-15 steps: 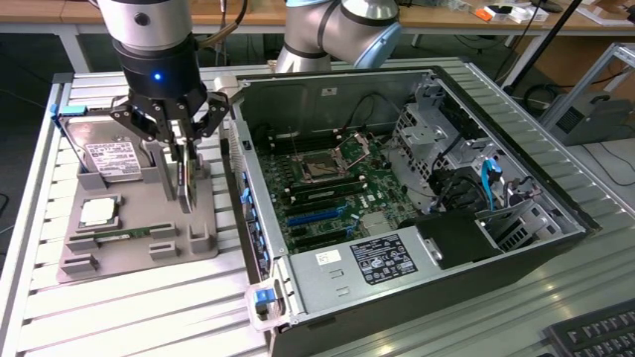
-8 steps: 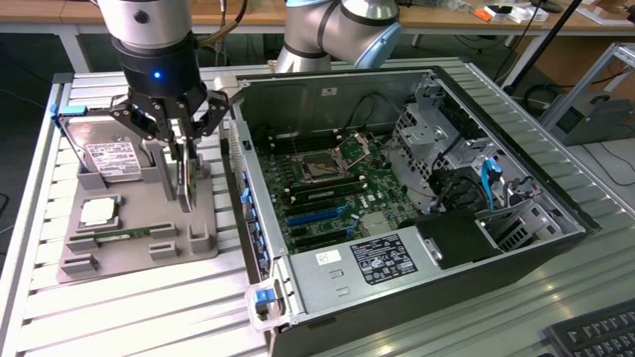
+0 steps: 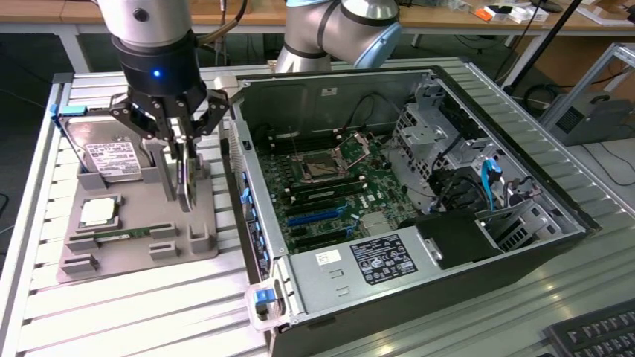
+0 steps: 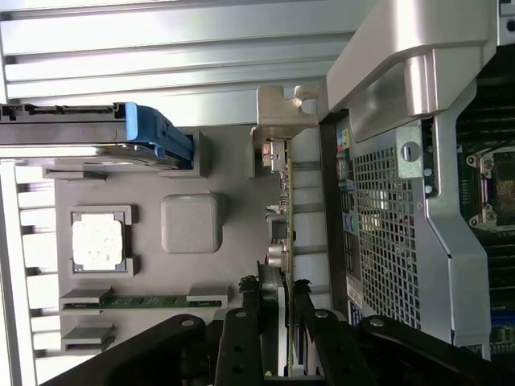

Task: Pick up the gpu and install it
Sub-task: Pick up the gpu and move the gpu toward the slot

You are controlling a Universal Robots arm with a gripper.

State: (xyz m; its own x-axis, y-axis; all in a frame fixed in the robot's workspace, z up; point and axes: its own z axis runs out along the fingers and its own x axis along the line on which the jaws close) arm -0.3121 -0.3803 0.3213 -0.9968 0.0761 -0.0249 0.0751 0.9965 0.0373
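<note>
The gpu (image 3: pixel 187 186) is a thin dark card standing on edge over the grey holder tray (image 3: pixel 129 260), to the exterior view's left of the open computer case (image 3: pixel 555 245). My gripper (image 3: pixel 184 145) comes down from above and is shut on the card's upper edge, one finger on each face. In the wrist view the gpu (image 4: pixel 282 201) shows edge-on, with its silvery bracket (image 4: pixel 278 121) at the far end. My gripper (image 4: pixel 273 297) clamps it between black fingers (image 4: pixel 241 338). Whether the card's lower edge still touches the tray I cannot tell.
On the tray lie a silver hard drive (image 3: pixel 104 158) with a blue clip, a square processor (image 3: pixel 100 212) and a green memory stick (image 3: pixel 124 236). Inside the case the motherboard (image 3: pixel 328 178) has blue card slots (image 3: pixel 317 216). The power supply (image 3: pixel 367 264) sits in front. A keyboard (image 3: pixel 595 335) lies at the exterior view's lower right.
</note>
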